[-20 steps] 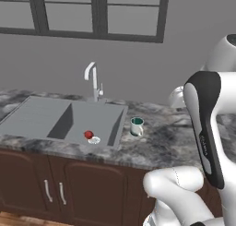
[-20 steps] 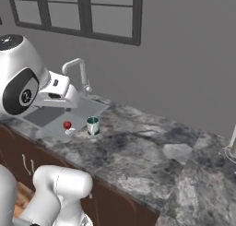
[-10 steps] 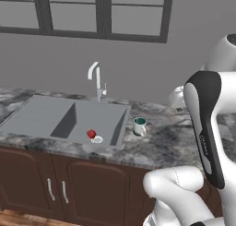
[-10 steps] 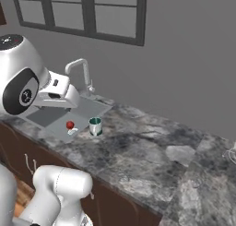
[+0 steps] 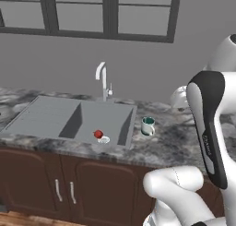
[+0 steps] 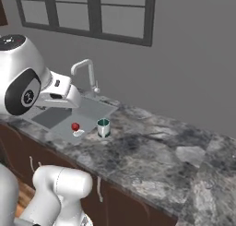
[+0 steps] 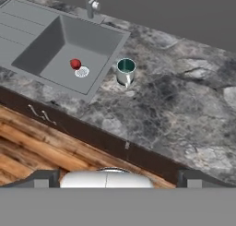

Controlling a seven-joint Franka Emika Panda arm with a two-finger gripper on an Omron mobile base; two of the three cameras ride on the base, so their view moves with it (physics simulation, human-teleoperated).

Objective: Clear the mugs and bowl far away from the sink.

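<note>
the whole picture has slid sideways in both base views across the last second, so the base is driving along the bench (image 6: 152,160); the things themselves have not moved. the small red fruit (image 5: 97,134) lies in the sink (image 5: 55,116) basin beside the drain, the white mug (image 5: 147,126) stands on the bench just beside the sink's rim, and the pale bowl (image 6: 190,154) sits well apart. the gripper (image 7: 106,178) has its jaws spread wide and empty. nothing is cleared yet; likely still lining up for a first pick.
</note>
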